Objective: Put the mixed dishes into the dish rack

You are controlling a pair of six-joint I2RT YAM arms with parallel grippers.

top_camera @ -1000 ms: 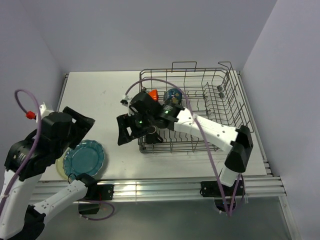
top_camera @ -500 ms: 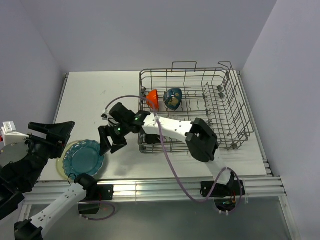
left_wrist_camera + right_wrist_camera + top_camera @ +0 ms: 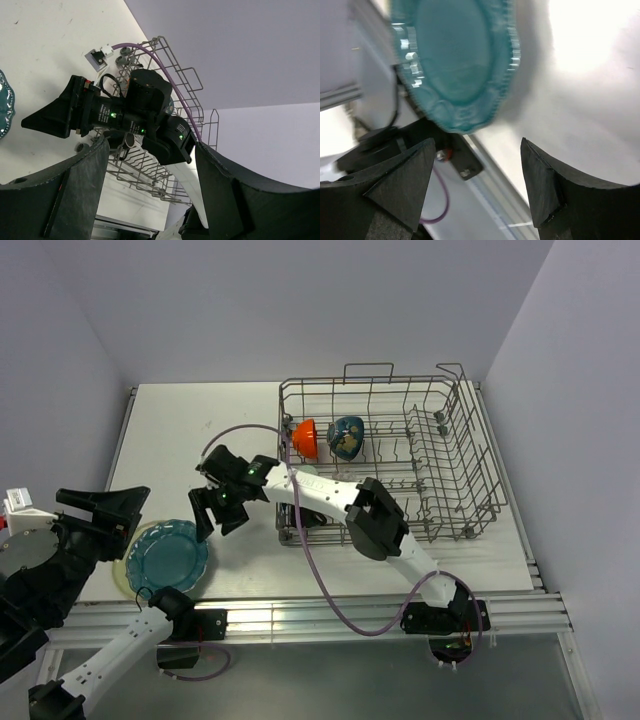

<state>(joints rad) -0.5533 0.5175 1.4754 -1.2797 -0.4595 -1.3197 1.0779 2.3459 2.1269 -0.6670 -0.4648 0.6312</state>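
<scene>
Teal scalloped plate (image 3: 168, 558) is lying flat near the right gripper (image 3: 215, 524), whose open, empty jaws should be straddling its rim; left gripper (image 3: 118, 516) is hovering open.

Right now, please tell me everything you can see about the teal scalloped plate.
The teal scalloped plate is round and glossy, ceramic by its look, with a wavy, beaded rim and a shallow middle. It lies flat and face up near the front left corner of the table, outside the dish rack. It seems to rest on the cream plate, whose edge shows at its left. The right end effector hangs open beside its far right edge, not gripping it.
</scene>
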